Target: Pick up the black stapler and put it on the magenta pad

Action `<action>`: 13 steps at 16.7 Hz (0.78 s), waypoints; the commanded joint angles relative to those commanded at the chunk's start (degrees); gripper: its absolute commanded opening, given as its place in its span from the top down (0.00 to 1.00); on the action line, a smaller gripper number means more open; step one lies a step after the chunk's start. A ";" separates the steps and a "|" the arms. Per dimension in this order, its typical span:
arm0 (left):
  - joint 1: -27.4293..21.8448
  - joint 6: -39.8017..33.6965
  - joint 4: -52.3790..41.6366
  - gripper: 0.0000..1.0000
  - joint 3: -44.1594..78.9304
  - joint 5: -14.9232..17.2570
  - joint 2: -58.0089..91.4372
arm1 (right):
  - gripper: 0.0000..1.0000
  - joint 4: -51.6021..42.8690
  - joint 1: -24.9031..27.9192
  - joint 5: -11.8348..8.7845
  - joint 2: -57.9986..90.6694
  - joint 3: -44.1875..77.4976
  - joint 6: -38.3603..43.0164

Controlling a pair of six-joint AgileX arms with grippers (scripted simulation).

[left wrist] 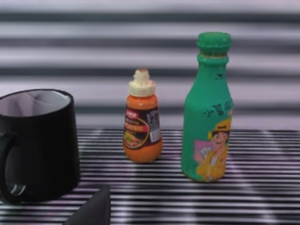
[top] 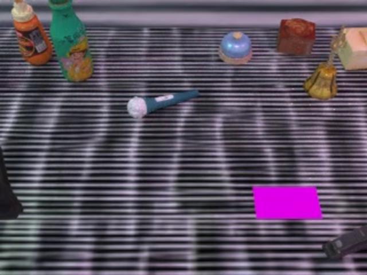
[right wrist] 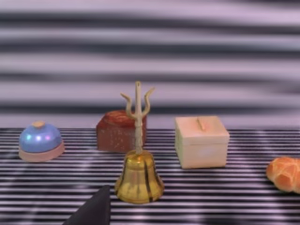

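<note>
The striped bench [top: 172,172] carries a microphone [top: 162,102], magenta pad [top: 287,202], two bottles [top: 70,40] at the far left, and a brass bell [top: 321,80] at the far right.

An orange sauce bottle [top: 30,35] and a green drink bottle [top: 70,41] stood at the table's far left. A teal microphone [top: 161,102] lay mid-table. A blue call bell [top: 235,47], brown box [top: 296,36], brass handbell [top: 322,79] and cream box [top: 354,48] lined the far right. A black mug [left wrist: 37,143] and bread roll [right wrist: 285,174] appeared in the wrist views.
</note>
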 joint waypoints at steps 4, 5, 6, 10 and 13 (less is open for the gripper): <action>0.00 0.00 0.00 0.00 0.00 0.00 0.00 | 0.00 -1.65 0.58 -0.12 1.85 1.65 -1.90; 0.00 0.00 0.00 0.00 0.00 0.00 0.00 | 0.00 -3.19 1.07 -0.18 3.66 3.16 -3.74; 0.00 0.00 0.00 0.00 0.00 0.00 0.00 | 0.00 -5.17 1.66 -0.22 6.06 5.05 -6.19; 0.00 0.00 0.00 0.00 0.00 0.00 0.00 | 0.00 -16.44 4.65 -0.14 21.11 15.21 -21.97; 0.00 0.00 0.00 0.00 0.00 0.00 0.00 | 0.00 -27.19 7.41 0.02 35.95 24.10 -38.78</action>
